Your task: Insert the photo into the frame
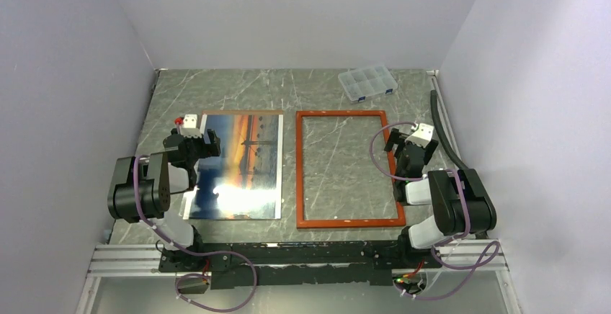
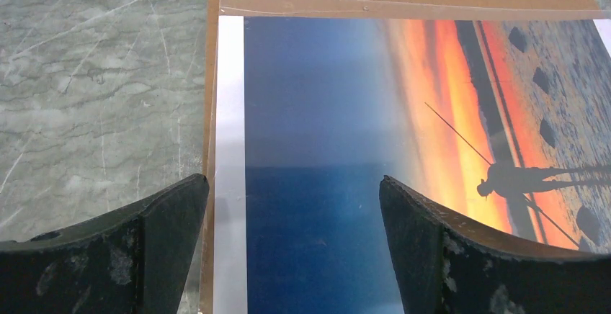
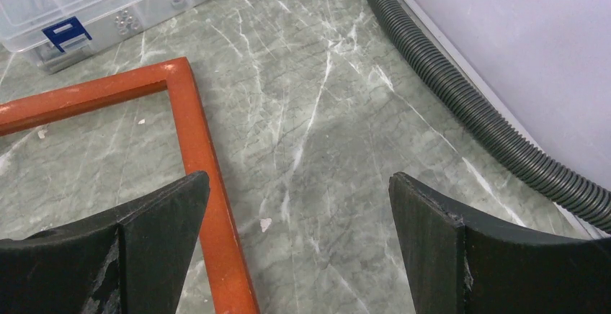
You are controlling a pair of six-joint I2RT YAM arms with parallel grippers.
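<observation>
On the table (image 1: 216,91) the photo (image 1: 234,163) lies on the backing board (image 2: 403,6), and the frame (image 1: 300,170) lies flat just beside it at 3 o'clock, apart from it. The compartment box (image 1: 367,82) sits at 1 o'clock of the frame, near the far wall. The hose (image 3: 461,105) runs along the table's 3 o'clock edge. The left gripper (image 1: 193,141) straddles the photo's 9 o'clock edge; the right gripper (image 1: 408,148) straddles the frame's 3 o'clock side

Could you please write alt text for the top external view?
A sunset photo lies face up on a brown board, left of an empty red-brown frame, on a table. The open left gripper hovers at the photo's left edge, the open right gripper beside the frame's right side.
</observation>
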